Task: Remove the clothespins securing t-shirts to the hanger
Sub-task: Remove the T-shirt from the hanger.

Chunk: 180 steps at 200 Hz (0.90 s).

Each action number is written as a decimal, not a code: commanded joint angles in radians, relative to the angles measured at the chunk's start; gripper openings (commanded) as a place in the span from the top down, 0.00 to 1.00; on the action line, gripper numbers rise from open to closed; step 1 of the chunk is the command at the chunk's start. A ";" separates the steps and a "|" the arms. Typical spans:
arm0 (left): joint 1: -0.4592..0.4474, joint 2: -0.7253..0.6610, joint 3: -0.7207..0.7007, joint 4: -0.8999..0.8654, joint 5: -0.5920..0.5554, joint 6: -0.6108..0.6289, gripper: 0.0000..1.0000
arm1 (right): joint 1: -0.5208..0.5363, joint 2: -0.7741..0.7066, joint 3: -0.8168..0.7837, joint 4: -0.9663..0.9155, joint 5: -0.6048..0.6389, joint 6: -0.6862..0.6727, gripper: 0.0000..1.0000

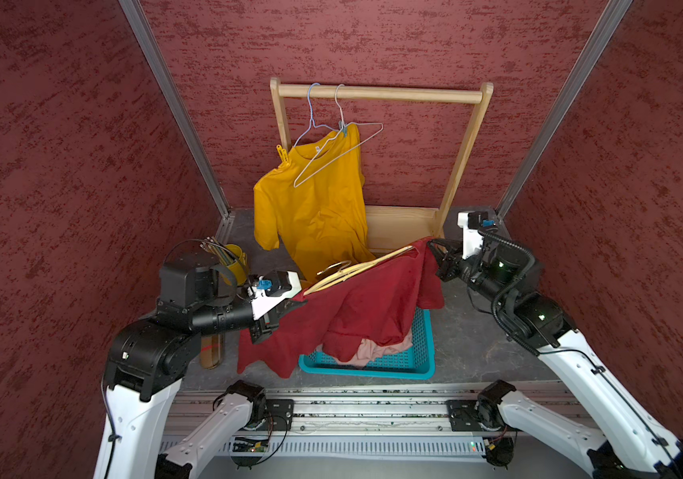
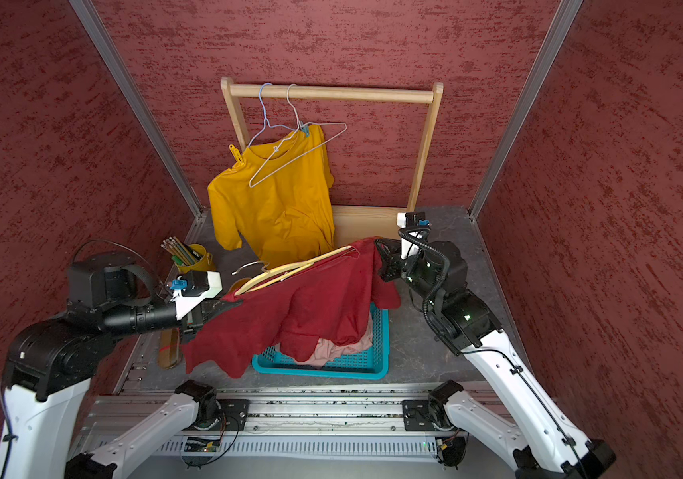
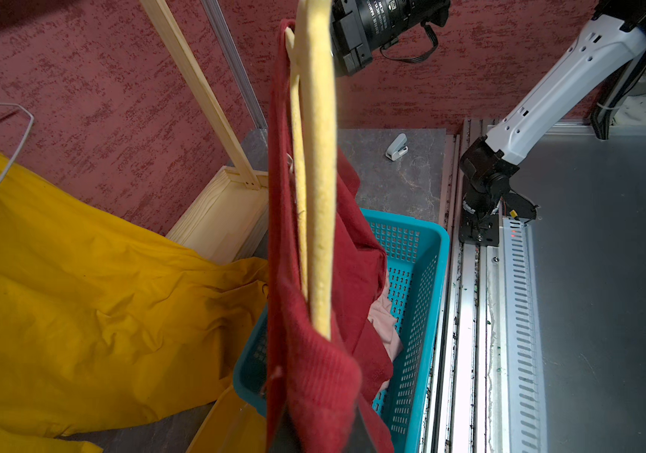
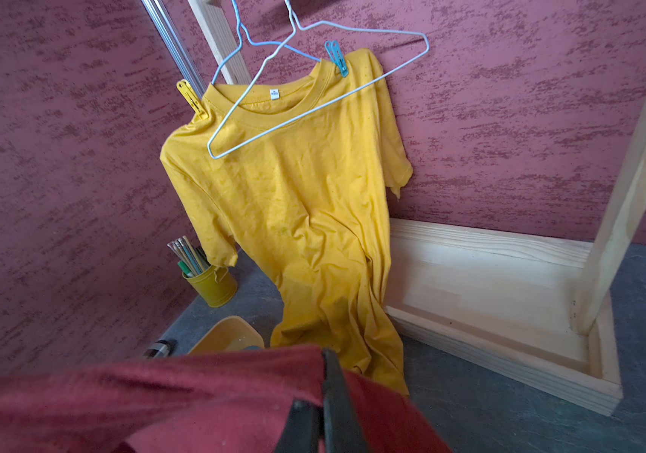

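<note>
Guessing the wooden hanger (image 1: 364,266) slips off, since left hand (image 1: 292,306) and right hand (image 1: 432,247) both clamp the dark red t-shirt (image 1: 373,307) mid-frame, while yellow clothespin (image 1: 283,155) and blue clothespin (image 1: 343,130) sit upper-centre on the mustard t-shirt (image 1: 315,207).

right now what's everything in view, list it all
mustard t-shirt: 1, yellow, pegged on the blue wire hanger
dark red t-shirt: 1, on the wooden hanger, above the teal basket
pink t-shirt: 1, pale, in the basket
yellow clothespin: 1, mustard shirt's shoulder
blue clothespin: 1, light, its other shoulder
pale clip: 1, whitish, on the table
white wire hanger: 1, empty, on the rack
rack: 1, pale wood, at the back
pencil cup: 1, yellow, table's left side
left gripper: black, shut on the red shirt
right gripper: black, shut on it too
</note>
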 commanded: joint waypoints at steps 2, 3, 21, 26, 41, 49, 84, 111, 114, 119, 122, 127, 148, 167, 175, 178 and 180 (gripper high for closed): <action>0.002 -0.048 -0.009 0.003 0.021 0.022 1.00 | -0.053 0.021 0.019 -0.006 0.011 0.078 1.00; 0.003 -0.049 -0.011 0.005 0.022 0.021 1.00 | -0.054 0.022 0.018 -0.006 0.007 0.080 1.00; 0.002 -0.056 -0.022 0.020 0.036 0.019 1.00 | -0.076 0.036 -0.007 0.009 -0.053 0.118 1.00; 0.003 -0.056 -0.021 0.019 0.037 0.019 1.00 | -0.080 0.039 -0.013 0.013 -0.066 0.128 1.00; 0.003 -0.050 -0.011 0.013 0.035 0.025 1.00 | -0.102 0.044 -0.036 0.029 -0.095 0.151 1.00; 0.002 -0.048 -0.003 0.011 0.034 0.024 1.00 | -0.117 0.045 -0.051 0.044 -0.116 0.164 1.00; 0.001 -0.051 0.018 0.014 0.044 0.019 1.00 | -0.163 0.050 -0.140 0.162 -0.245 0.263 1.00; 0.001 -0.056 0.010 0.035 0.057 0.009 1.00 | -0.169 0.057 -0.198 0.246 -0.308 0.314 1.00; 0.001 -0.054 0.010 0.035 0.058 0.008 1.00 | -0.169 0.056 -0.201 0.249 -0.311 0.316 1.00; 0.001 -0.052 0.009 0.036 0.059 0.007 1.00 | -0.169 0.053 -0.208 0.254 -0.315 0.318 1.00; 0.001 -0.050 0.010 0.035 0.058 0.007 1.00 | -0.169 0.050 -0.209 0.255 -0.314 0.318 1.00; 0.001 -0.048 0.010 0.036 0.058 0.007 1.00 | -0.169 0.045 -0.211 0.251 -0.310 0.317 1.00; 0.001 -0.045 0.010 0.044 0.053 0.005 1.00 | -0.173 0.028 -0.211 0.221 -0.283 0.300 1.00; 0.002 -0.048 0.007 0.059 0.052 0.001 1.00 | -0.200 0.017 -0.223 0.211 -0.287 0.310 1.00; 0.001 -0.047 0.007 0.065 0.056 0.000 1.00 | -0.214 0.014 -0.233 0.226 -0.305 0.323 1.00; 0.002 -0.047 0.008 0.067 0.058 -0.002 1.00 | -0.220 0.012 -0.237 0.233 -0.314 0.327 1.00; 0.001 -0.048 0.008 0.067 0.059 -0.002 1.00 | -0.223 0.012 -0.240 0.237 -0.318 0.332 1.00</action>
